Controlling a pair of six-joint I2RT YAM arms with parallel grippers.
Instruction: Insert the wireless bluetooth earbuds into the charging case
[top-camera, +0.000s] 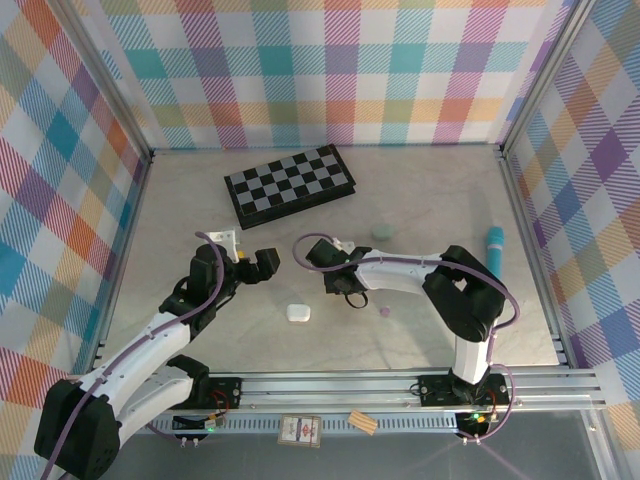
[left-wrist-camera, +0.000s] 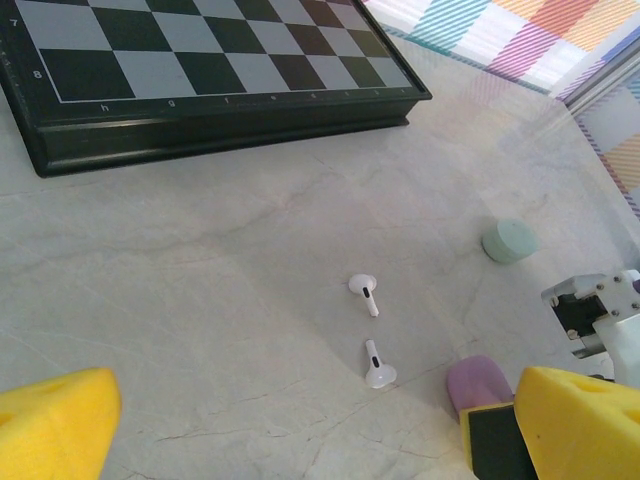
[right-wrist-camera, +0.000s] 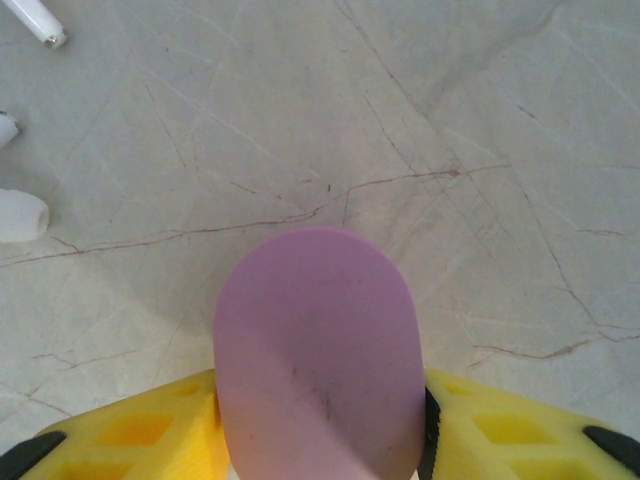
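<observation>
Earbuds, the white pair, lie loose on the desk in the left wrist view, apart from each other. The farther earbud has its head at 11 o'clock and its stem pointing to 5 o'clock. The nearer earbud has its head low and its stem pointing close to 12 o'clock. Both long axes run near the 12–6 line, with the stems facing each other.

The left end effector is released, its yellow fingers spread wide with nothing between them. The right end effector is grasping a lilac case, whose rounded end points to 12 o'clock in the right wrist view.

From above, a white case sits at 6 o'clock of the two end effectors, a mint case at 2 o'clock and a chessboard at 12 o'clock.
</observation>
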